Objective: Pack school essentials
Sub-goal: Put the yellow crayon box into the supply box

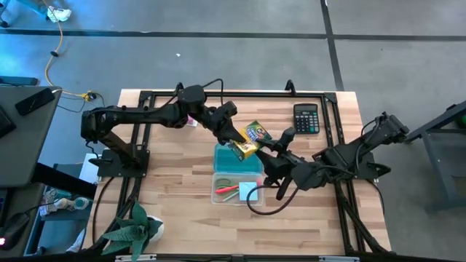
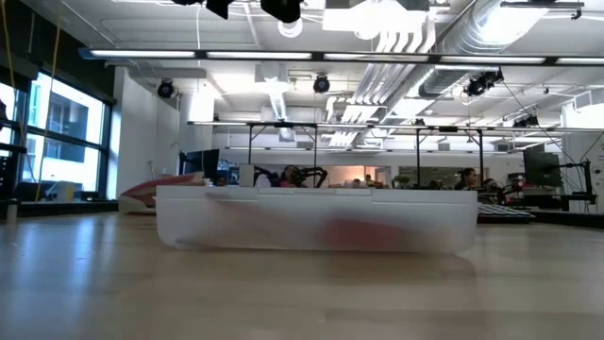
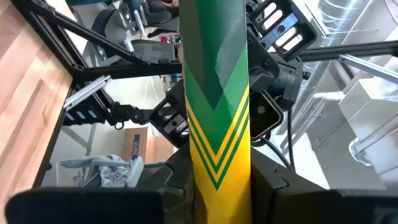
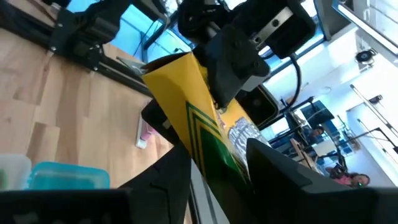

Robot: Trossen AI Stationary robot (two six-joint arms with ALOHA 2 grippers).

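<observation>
Gripping 1 yellow-green box (image 1: 251, 137) between 2 hands, left hand (image 1: 237, 140) and right hand (image 1: 271, 148) both clamped on it, 1 calculator (image 1: 306, 118) nearby

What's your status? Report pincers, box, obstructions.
Left pincer and right pincer both gripping yellow-green box above the open case. Nothing obstructing.

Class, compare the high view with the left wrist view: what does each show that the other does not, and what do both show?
Only the high view shows the black calculator, the clear tray with its items, and the teal lid. Only the left wrist view shows the box's green and yellow chevrons close up. Both show the yellow-green box between the left end effector and right end effector.
</observation>
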